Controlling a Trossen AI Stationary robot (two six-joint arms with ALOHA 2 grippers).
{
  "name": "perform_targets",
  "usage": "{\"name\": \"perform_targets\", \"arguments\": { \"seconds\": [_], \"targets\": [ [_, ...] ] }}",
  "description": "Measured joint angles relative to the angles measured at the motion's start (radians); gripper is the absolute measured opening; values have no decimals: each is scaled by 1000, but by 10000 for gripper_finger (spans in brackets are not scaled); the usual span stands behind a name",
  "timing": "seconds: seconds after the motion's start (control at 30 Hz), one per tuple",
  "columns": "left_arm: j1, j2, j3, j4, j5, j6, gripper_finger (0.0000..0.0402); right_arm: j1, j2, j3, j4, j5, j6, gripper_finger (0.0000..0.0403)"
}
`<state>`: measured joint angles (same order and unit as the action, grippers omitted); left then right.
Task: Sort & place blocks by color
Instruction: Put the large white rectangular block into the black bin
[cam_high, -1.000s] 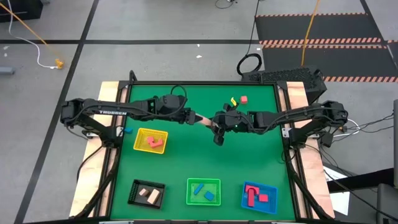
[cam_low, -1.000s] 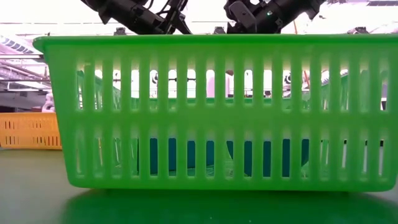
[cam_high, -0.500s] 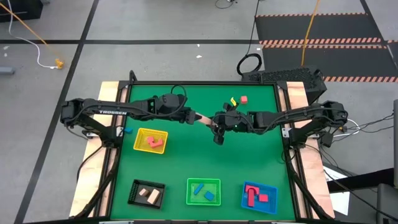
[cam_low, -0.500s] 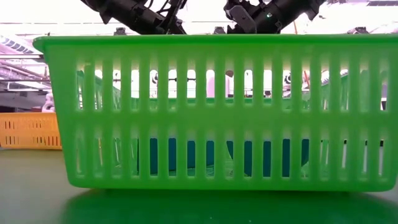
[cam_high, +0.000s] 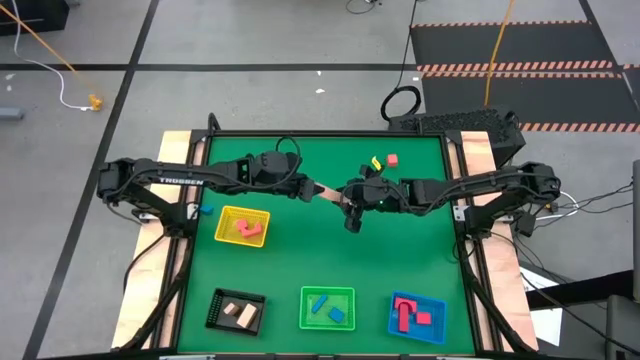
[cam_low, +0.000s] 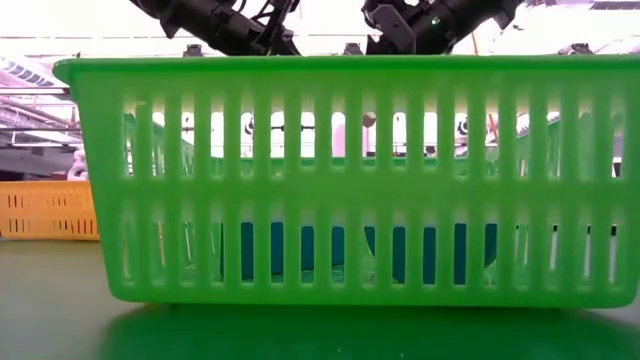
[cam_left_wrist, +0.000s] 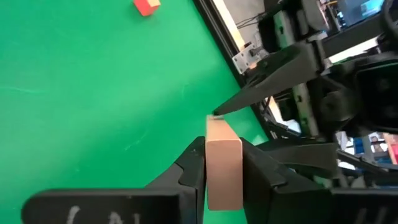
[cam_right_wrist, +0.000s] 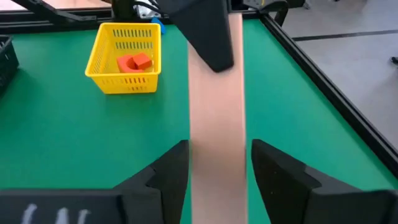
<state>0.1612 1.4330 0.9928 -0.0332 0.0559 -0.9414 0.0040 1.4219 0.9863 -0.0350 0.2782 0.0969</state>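
Observation:
A pale cream bar (cam_high: 328, 191) hangs in the air over the middle of the green table, between my two grippers. My left gripper (cam_high: 316, 189) comes from the left and is shut on it. My right gripper (cam_right_wrist: 219, 149) comes from the right and is open. Its fingers (cam_right_wrist: 171, 165) stand on either side of the bar's other end (cam_right_wrist: 217, 118); whether they touch it, I cannot tell. A red block (cam_high: 392, 159) lies loose at the far right. My left gripper pinches the cream bar's two long sides (cam_left_wrist: 224, 168) between its two fingers, at the bar's left end. The fingers reach in from the table's left, slanting a little down, and lie along the bar. The bar sticks out past the fingertips toward my right gripper, clear of the table.
A yellow tray (cam_high: 243, 227) with red blocks sits left of centre. Along the near edge stand a black tray (cam_high: 236, 311) with cream blocks, a green tray (cam_high: 328, 307) with blue blocks and a blue tray (cam_high: 417, 315) with red blocks. The green tray's wall (cam_low: 340, 180) fills the low view.
My left gripper has shut on the bar's left end. Both arms and the bar have stayed where they were, above the middle of the table.

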Motion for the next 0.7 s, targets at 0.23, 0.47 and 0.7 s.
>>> {"name": "perform_targets", "arguments": {
  "seconds": [0.23, 0.47, 0.7],
  "targets": [
    [1, 0, 0, -65, -2, 31, 65, -3, -77, 0, -85, 2, 20, 200],
    [-5, 0, -1, -180, 46, 46, 63, -49, -174, 0, -326, 15, 122, 205],
    [-71, 0, -1, -180, 173, 2, 63, -118, -221, -1, -551, 111, 155, 205]
  ]
}}
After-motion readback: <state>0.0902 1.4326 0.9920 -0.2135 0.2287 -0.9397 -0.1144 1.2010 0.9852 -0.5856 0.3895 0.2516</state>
